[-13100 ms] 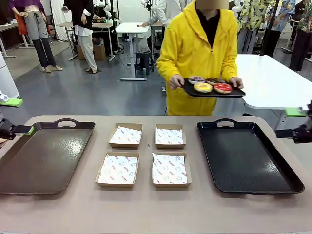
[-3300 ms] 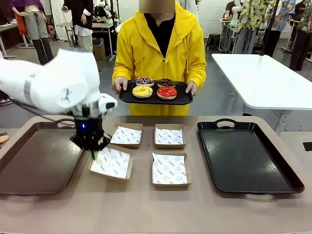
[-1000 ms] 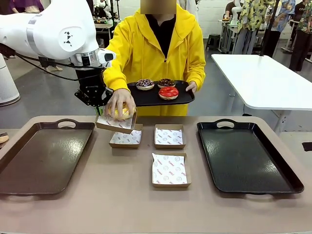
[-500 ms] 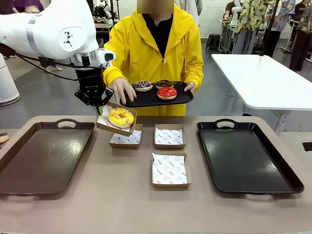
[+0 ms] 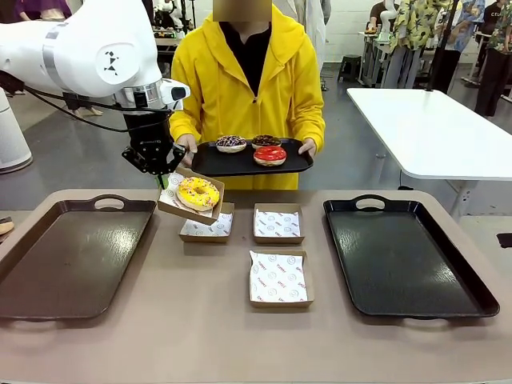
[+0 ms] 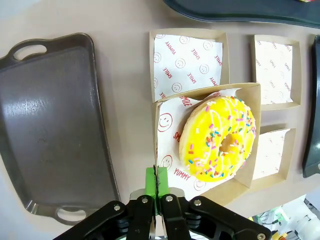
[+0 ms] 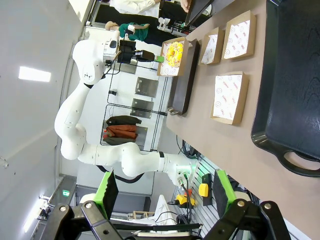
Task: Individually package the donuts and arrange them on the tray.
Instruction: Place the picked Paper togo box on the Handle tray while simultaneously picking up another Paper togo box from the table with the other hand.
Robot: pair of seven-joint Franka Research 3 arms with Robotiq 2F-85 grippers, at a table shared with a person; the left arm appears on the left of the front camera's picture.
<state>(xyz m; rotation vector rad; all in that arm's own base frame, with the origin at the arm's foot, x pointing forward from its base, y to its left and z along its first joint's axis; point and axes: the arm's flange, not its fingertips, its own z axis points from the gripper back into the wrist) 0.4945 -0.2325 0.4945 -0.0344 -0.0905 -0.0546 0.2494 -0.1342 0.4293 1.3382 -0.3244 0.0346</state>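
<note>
Yellow donut: Your yellow donut [image 6: 218, 139] with sprinkles lies flat in a paper-lined box [image 6: 167, 122], filling most of it.
Box in the air: You see that box lifted clear of the table [image 5: 240, 336] and tilted, hanging over the near edge of the far-left empty box [image 5: 207, 228].
Left gripper: Your left gripper [image 6: 156, 172] has its green pads pressed together on the box's edge near one corner, pinching the cardboard wall and paper between them; it carries the box from that edge alone.
Other donuts: The red donut [image 5: 270, 154] and the two chocolate donuts [image 5: 231, 143] sit on a small dark serving tray [image 5: 212, 164] that the person [image 5: 240, 88] in the yellow hooded top holds with both hands beyond the far side of the table.
Empty boxes: Besides the far-left one, you have a far-middle box [image 5: 278, 223] and a near-middle box [image 5: 280, 278] on the table, each lined with printed paper.
Big trays: The brown tray [image 5: 72, 256] lies on the robot's left and the black tray [image 5: 408, 256] on its right, with the boxes between them.
Right gripper: Your right gripper [image 7: 165, 192] has its jaws spread wide with nothing between them, off the near right end of the table and well apart from the boxes.
</note>
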